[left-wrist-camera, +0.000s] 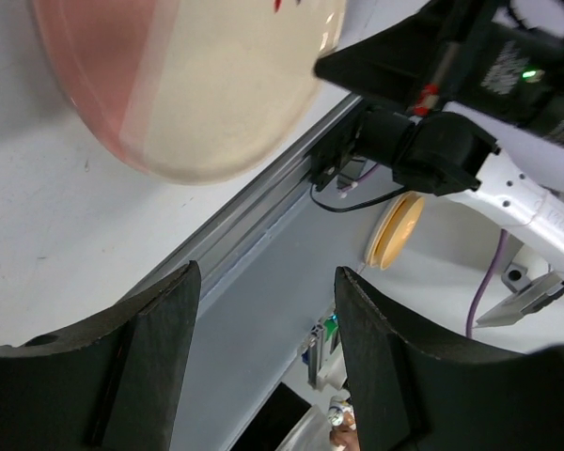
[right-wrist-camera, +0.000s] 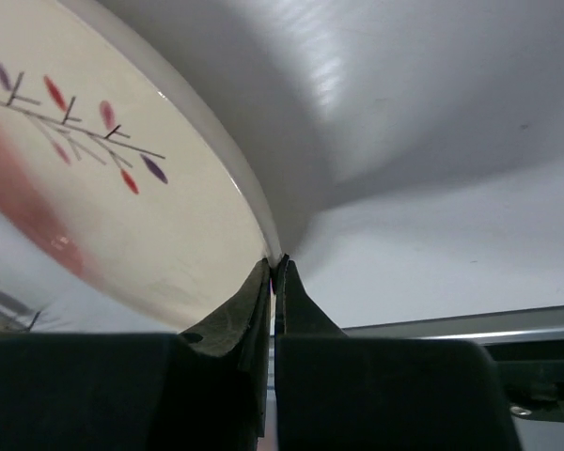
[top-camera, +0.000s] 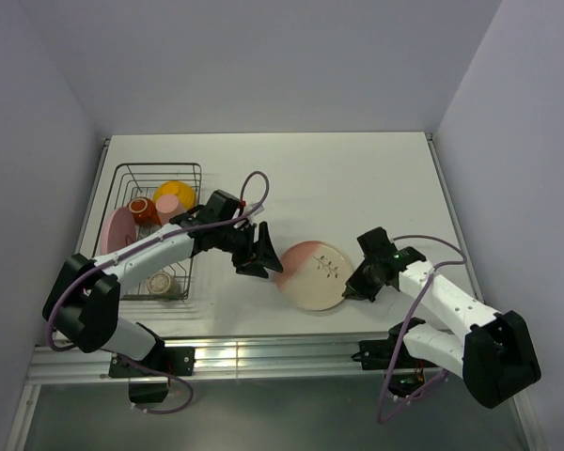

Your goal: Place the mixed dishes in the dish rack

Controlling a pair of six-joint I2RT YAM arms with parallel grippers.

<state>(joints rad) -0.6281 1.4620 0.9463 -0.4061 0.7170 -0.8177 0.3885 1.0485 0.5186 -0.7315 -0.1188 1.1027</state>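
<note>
The wire dish rack (top-camera: 122,171) at the tabletop's (top-camera: 357,178) left edge holds an orange-yellow bowl (top-camera: 177,191), pink tumbler (top-camera: 168,205), dark red-brown cup (top-camera: 140,209), pink plate (top-camera: 116,231) and speckled beige cup (top-camera: 160,283), partly hidden by the left arm. The pink-and-cream plate (top-camera: 310,277) sits outside the rack, close to the near edge, with bare tabletop beyond it. The right gripper (right-wrist-camera: 274,282) pinches its right rim, jaws nearly together; the left gripper (left-wrist-camera: 263,274) gapes empty just left of the plate.
</note>
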